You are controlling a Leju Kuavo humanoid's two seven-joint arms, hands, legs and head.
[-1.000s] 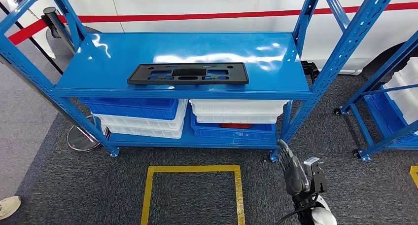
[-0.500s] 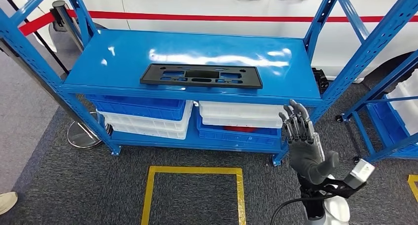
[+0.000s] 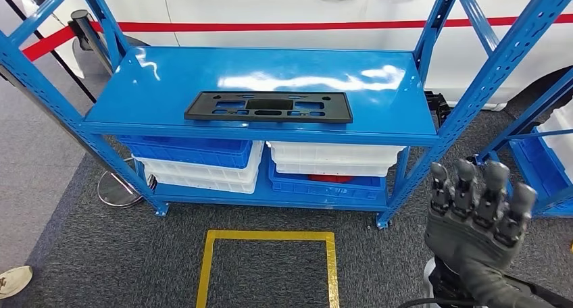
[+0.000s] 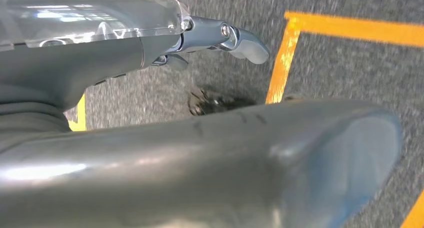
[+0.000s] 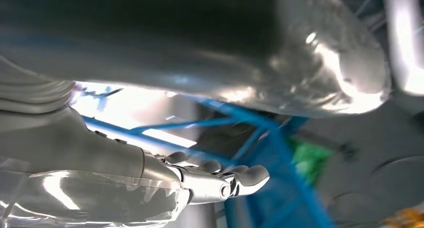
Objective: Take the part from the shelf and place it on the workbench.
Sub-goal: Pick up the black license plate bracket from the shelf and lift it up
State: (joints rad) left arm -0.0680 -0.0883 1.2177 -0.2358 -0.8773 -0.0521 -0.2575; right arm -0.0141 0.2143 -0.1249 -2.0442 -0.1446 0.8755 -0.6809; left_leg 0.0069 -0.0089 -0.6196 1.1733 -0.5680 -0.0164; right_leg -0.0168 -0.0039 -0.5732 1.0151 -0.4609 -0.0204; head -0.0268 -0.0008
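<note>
Blue shelf (image 3: 270, 71) stands on grey carpet before white car (image 3: 270, 4). Blue and white bins (image 3: 203, 161) stacked on lower level. Black part (image 3: 269, 107) lies flat near front edge of top level, untouched. Right hand (image 3: 478, 217) raised low right, fingers spread, empty. Left hand (image 4: 220, 38) over carpet, grasp unclear.

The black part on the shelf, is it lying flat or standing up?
Lying flat. The black part rests face-down along the front of the blue shelf, untouched by any hand.
</note>
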